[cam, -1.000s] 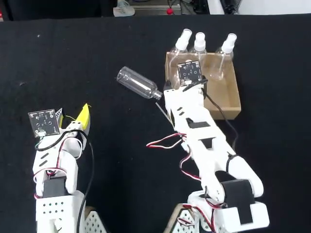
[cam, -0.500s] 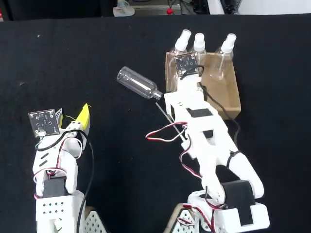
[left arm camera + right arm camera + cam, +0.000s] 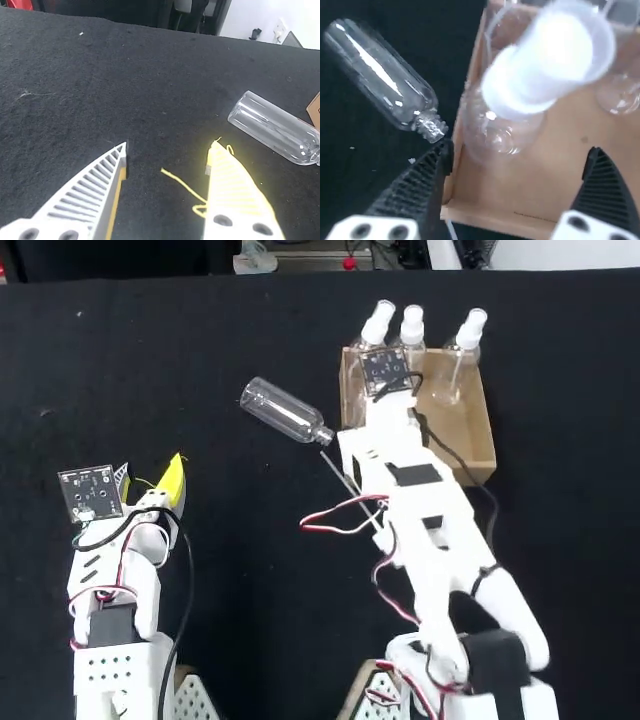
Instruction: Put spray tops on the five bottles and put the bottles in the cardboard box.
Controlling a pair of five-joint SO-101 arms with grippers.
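Black table lying under both arms.
Capless bottle lying beside box holding 3 capped bottles; L claw partly open, R claw gaping wide, straddling box wall.

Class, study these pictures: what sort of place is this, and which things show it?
Probably a robotics lab bench: a small white left arm and right arm stand at a black-covered table, with a cardboard box holding spray bottles.

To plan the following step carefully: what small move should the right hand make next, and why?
Probably lift the right hand away from the brown cardboard box: its jaws stand open around a white-topped clear bottle there, while an uncapped clear plastic bottle lies beside the box.
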